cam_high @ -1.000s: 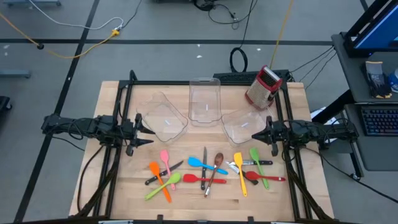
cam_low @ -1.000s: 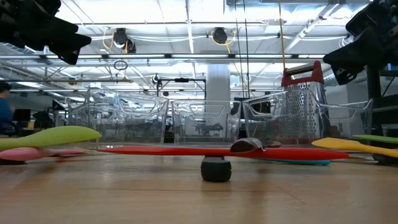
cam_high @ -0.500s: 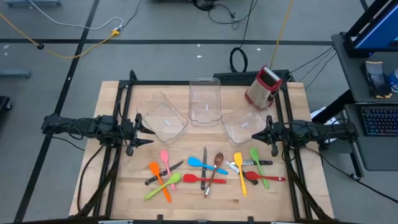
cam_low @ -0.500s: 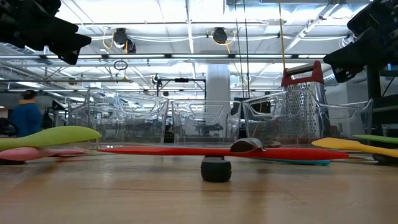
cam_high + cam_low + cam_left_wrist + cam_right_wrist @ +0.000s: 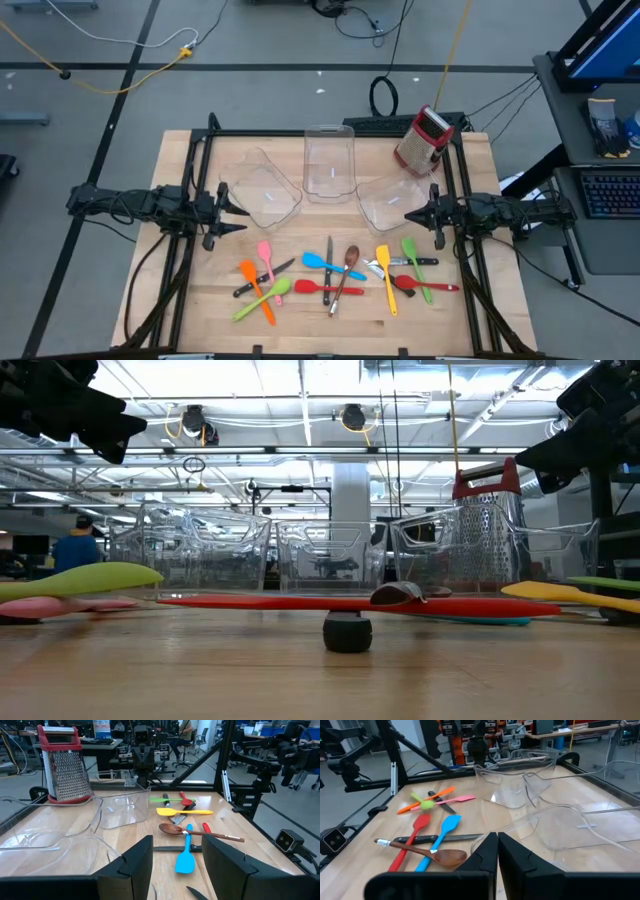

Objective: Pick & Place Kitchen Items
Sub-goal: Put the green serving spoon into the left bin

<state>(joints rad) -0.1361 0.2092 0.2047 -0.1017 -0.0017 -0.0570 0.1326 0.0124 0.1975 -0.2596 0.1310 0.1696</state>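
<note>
Kitchen items (image 5: 330,272) scattered across desk (image 5: 180,150); left gripper (image 5: 232,208) parted, holding nothing; right gripper (image 5: 408,219) closed, holding nothing.

The small plastic and wooden kitchen utensils lie flat in a loose row across the near half of the wooden worktop (image 5: 180,300), none inside a container. On the left side a pink spatula (image 5: 265,253), an orange spatula (image 5: 256,289) and a lime-green spoon (image 5: 265,298) cross one another with a black-handled knife (image 5: 262,277). In the middle lie a light-blue spatula (image 5: 330,263), a brown wooden spoon (image 5: 346,273), a red spatula (image 5: 322,288) and a second knife (image 5: 328,258), and to the right a long yellow spatula (image 5: 386,277), a green spatula (image 5: 414,264) and a red spoon (image 5: 424,286).
</note>
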